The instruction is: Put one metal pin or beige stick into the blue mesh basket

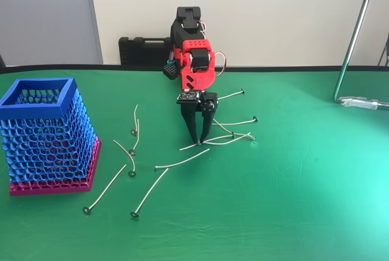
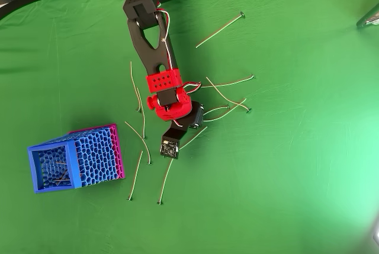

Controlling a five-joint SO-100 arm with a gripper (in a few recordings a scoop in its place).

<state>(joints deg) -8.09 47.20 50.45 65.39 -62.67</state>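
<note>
Pins lay scattered over the green tabletop [image 1: 304, 200] in the fixed view, thin pale sticks with small dark heads. The basket [image 1: 45, 136] stood upright at the left, blue mesh on a pink base, well apart from the arm. The red and black arm reached down at the middle, its fingers [image 1: 200, 141] pointing at the cloth with tips close together, touching down where one pin [image 1: 213, 142] crossed others; whether they pinched it I could not tell. A black case [image 1: 143, 50] sat by the wall behind, and a metal stand [image 1: 355, 36] rose at the right.

From overhead, the basket [image 2: 89, 159] sat at lower left with a few pins lying inside it. The arm's wrist hid the fingers. Loose pins [image 2: 137, 174] lay between the arm and the basket.
</note>
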